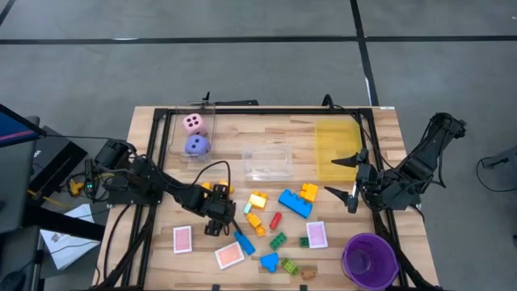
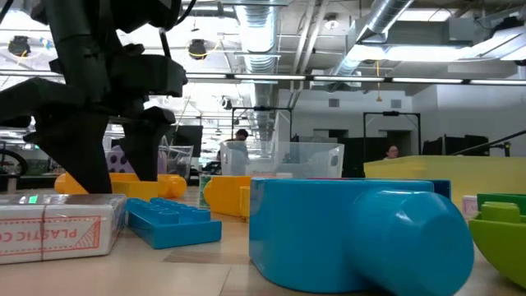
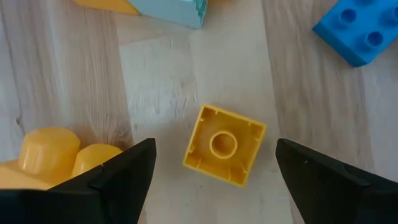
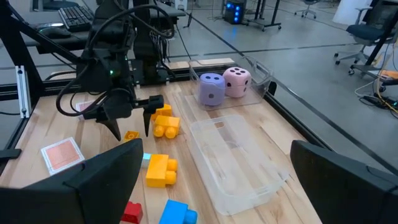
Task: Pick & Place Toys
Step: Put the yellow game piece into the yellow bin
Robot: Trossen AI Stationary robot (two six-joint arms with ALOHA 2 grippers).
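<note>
Brick (image 3: 224, 145), small, square and yellow, lies hollow side up on the bare wood of the counter (image 1: 380, 129), directly between the two dark fingers of the left pincer (image 1: 219, 220), which points down over it with its jaws spread and gripping nothing. In the left wrist view there is wood showing on both sides between the brick and each finger (image 3: 118, 174), so neither touches it. A longer yellow brick (image 3: 53, 152) sits just beside one finger, and a pale blue piece (image 3: 171, 9) and a blue brick (image 3: 360, 31) lie a little farther off.

The left pincer works near the middle of the counter, toward its left half. More loose bricks are scattered on the side toward the middle, and pink-backed cards (image 1: 183, 239) lie toward the near edge.

A pink die (image 1: 193, 122) and a purple die (image 1: 197, 145) sit in a clear bin (image 4: 261, 74) near the far left corner. The right pincer (image 1: 353, 178) waits with jaws wide apart and holding nothing near the right edge, beside a yellow bin (image 1: 336, 148); a purple cup (image 1: 369, 259) stands at the near right corner.
</note>
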